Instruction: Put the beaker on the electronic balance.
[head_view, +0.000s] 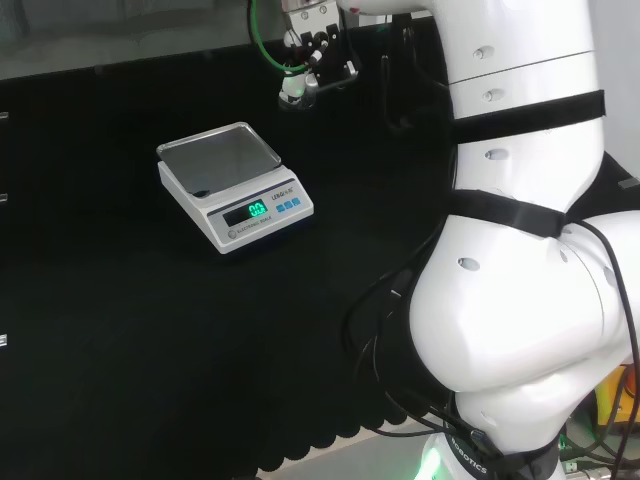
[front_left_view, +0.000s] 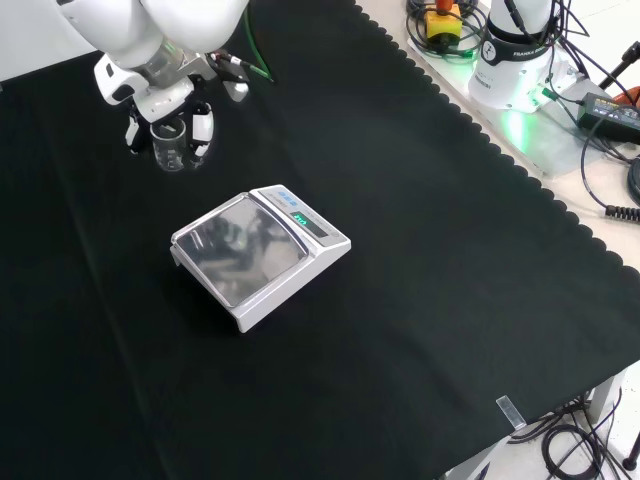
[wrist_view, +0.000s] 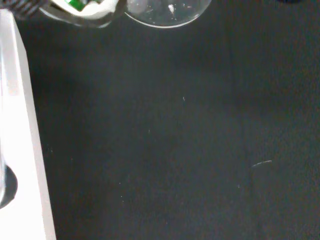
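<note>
Fingers of the hand (front_left_view: 165, 95) curled around the clear beaker (front_left_view: 169, 145) at the front view's top left, well apart from the scale (front_left_view: 258, 255). Grasp and lift done; next, probably, carrying onto the empty pan.

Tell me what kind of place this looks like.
Probably a lab test bench: an electronic balance on black cloth, a clear beaker between the robot hand's fingers.

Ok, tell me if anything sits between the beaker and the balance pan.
Nothing visible does. In the front view the hand has its fingers around the beaker, up and left of the balance. Between them lies bare black cloth, and the pan carries nothing.
</note>
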